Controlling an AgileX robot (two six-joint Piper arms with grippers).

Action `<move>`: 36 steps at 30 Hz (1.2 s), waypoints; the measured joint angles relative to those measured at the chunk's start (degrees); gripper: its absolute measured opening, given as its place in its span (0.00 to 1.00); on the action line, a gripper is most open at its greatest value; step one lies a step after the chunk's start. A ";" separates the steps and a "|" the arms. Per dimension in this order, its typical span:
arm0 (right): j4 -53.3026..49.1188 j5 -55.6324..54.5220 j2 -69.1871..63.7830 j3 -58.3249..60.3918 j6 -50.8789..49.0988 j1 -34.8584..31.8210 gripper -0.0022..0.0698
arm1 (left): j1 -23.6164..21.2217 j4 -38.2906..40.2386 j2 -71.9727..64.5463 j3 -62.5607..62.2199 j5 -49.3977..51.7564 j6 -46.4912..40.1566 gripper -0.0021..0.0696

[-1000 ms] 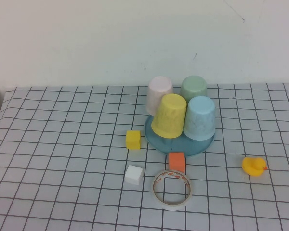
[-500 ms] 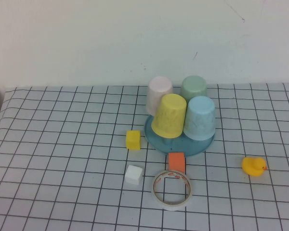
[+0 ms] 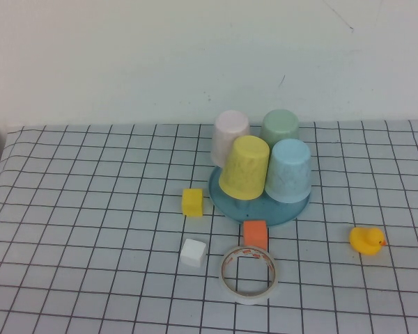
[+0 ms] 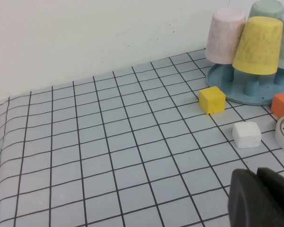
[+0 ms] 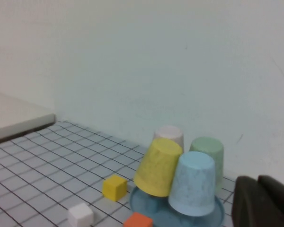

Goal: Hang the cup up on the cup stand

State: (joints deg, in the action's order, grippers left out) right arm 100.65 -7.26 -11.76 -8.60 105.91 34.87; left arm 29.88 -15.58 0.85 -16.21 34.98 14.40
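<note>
On the checked table (image 3: 90, 209), the cup (image 3: 290, 171) hangs upside down on the cup stand (image 3: 226, 198). The left tool (image 4: 260, 198) and right tool (image 5: 265, 201) show only dark edges; both are shut and empty.

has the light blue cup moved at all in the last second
No. The light blue cup sits upturned on the cup stand, beside the yellow cup, as before. The left gripper and right gripper show only in their wrist views.

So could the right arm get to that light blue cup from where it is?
Probably yes. The blue cup sits upside down on the stand, facing the right gripper with nothing between; the yellow cup crowds one side. Left gripper is parked away.
</note>
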 joint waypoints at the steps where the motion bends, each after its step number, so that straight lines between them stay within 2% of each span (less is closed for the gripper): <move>1: 0.00 -0.12 0.13 0.15 0.92 0.00 0.03 | 0.00 0.00 0.00 0.00 0.00 0.00 0.03; 4: -3.39 -1.90 1.62 1.79 -0.50 -0.64 0.03 | 0.00 0.00 0.00 0.00 0.00 0.00 0.03; 6: -13.31 -2.46 2.81 3.40 -9.69 -2.10 0.03 | 0.00 0.00 0.00 0.00 0.00 0.00 0.03; 8: -26.96 -2.41 3.66 5.06 -24.23 -4.21 0.03 | 0.00 0.00 0.00 0.00 0.00 0.00 0.03; 12: -61.08 0.19 5.63 8.09 -61.46 -11.59 0.03 | 0.00 0.00 0.00 0.00 0.00 0.00 0.03; 15: -81.01 6.84 8.34 8.91 -83.35 -19.34 0.03 | 0.00 0.00 0.00 0.00 0.00 0.00 0.03; 18: -96.31 16.38 11.38 8.94 -98.19 -27.95 0.03 | 0.00 0.00 0.00 0.00 0.00 0.00 0.03; 19: -98.97 18.57 11.88 8.94 -100.39 -30.13 0.03 | 0.00 0.00 0.00 0.00 0.00 0.00 0.03; 20: -102.39 22.64 12.27 9.03 -102.56 -35.04 0.03 | 0.00 0.00 0.00 0.00 0.00 0.00 0.03; 24: -103.79 24.64 12.48 9.03 -102.65 -40.84 0.03 | 0.00 0.00 0.00 0.00 0.00 0.00 0.03; 31: -103.98 24.78 12.48 10.01 -105.59 -40.97 0.03 | 0.00 0.00 0.00 0.00 0.00 0.00 0.03; 36: -104.26 25.38 12.48 10.01 -107.64 -38.13 0.03 | 0.00 0.00 0.00 0.00 0.00 0.00 0.03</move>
State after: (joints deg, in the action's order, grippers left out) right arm -3.61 18.12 0.71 1.41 -1.73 -3.26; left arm 29.88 -15.58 0.85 -16.21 34.98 14.40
